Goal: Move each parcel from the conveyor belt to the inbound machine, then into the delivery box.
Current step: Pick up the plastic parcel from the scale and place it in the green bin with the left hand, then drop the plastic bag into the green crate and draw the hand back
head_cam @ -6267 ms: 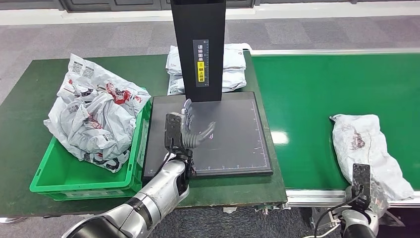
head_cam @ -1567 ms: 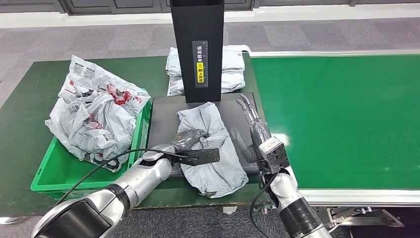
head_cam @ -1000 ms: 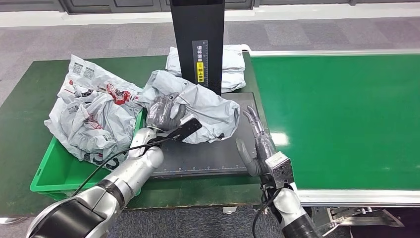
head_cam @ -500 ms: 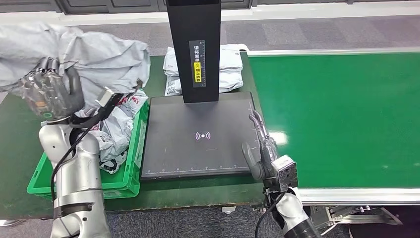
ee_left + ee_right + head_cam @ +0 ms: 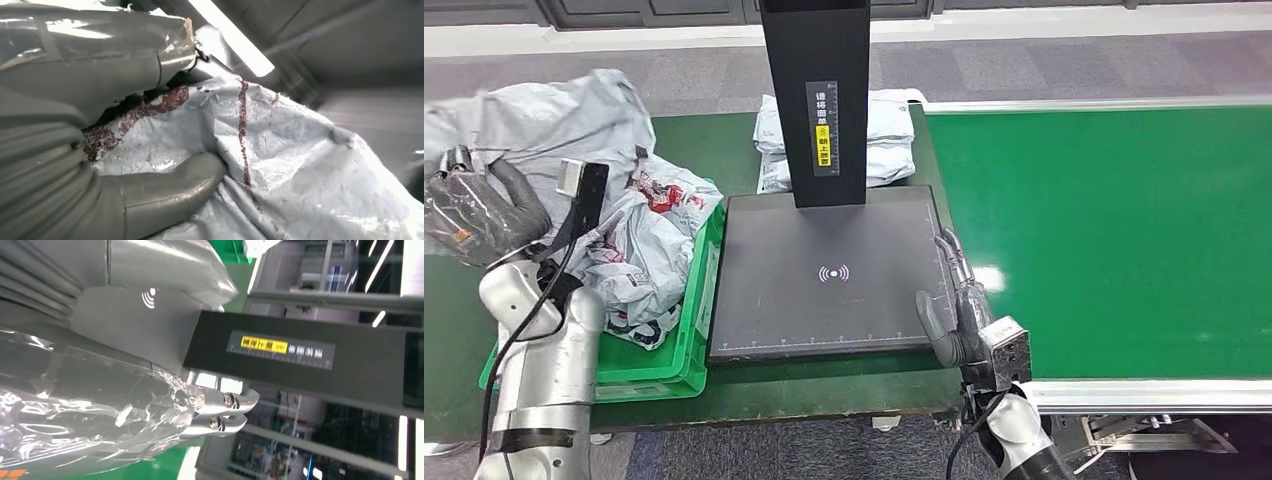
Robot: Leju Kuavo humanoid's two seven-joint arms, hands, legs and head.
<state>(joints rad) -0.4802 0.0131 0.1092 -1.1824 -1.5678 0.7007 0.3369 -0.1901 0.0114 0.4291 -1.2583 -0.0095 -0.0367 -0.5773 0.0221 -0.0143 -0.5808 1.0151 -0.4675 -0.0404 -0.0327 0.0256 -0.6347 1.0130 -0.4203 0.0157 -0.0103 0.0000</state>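
My left hand [image 5: 472, 212] is raised at the far left and grips a crumpled grey parcel [image 5: 554, 125], which hangs above the left end of the green delivery box [image 5: 694, 310]. The left wrist view shows my thumb [image 5: 170, 186] pressed into that grey parcel [image 5: 285, 165], which has dark red print. My right hand [image 5: 954, 305] stands open, fingers straight, at the right edge of the inbound machine's black plate [image 5: 774, 290]. In the right wrist view its fingertips [image 5: 222, 412] point toward the black post [image 5: 300, 355].
The machine's black post [image 5: 816, 100] rises behind the plate. Several white and grey parcels [image 5: 649, 240] fill the delivery box. More parcels [image 5: 889, 135] are stacked behind the post. The green conveyor belt [image 5: 1124, 230] runs along the right.
My left hand has carried the grey parcel higher and further left over the delivery box. My right hand has risen and moved beside the plate.
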